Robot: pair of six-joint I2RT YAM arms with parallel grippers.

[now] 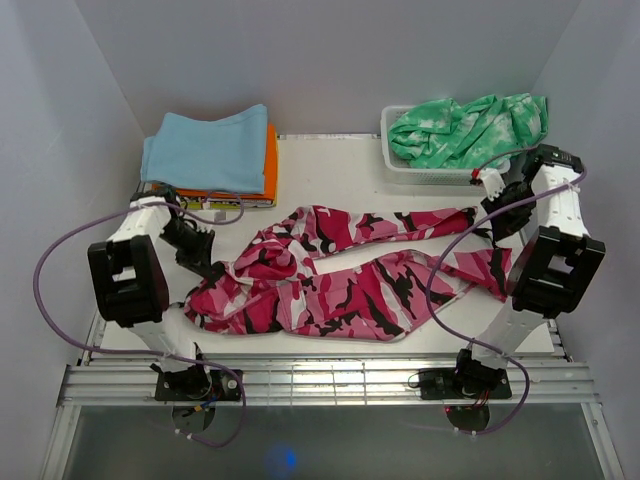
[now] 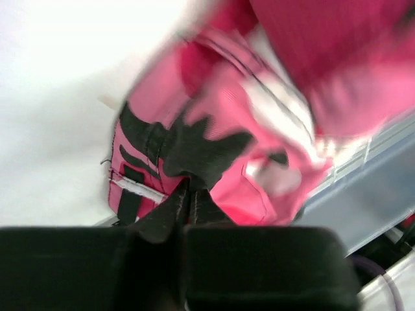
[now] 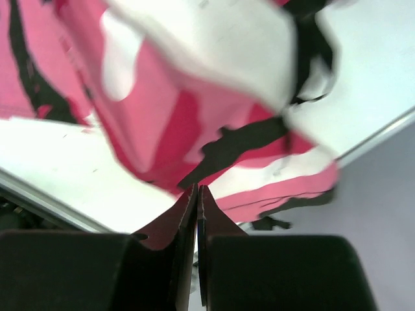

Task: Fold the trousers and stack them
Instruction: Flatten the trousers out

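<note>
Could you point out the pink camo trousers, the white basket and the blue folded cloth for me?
pink camo trousers (image 1: 350,295): top view, middle of the near leg.
white basket (image 1: 420,176): top view, its near wall.
blue folded cloth (image 1: 205,150): top view, centre of its top.

We see the top view bright, evenly lit and sharp, with soft shadows; both wrist views are blurred, the trousers (image 2: 214,103) smeared, the white table (image 2: 52,97) washed out

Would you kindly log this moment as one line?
left gripper: shut on trousers | right gripper: shut, empty above trousers | trousers: sprawled on table
</note>
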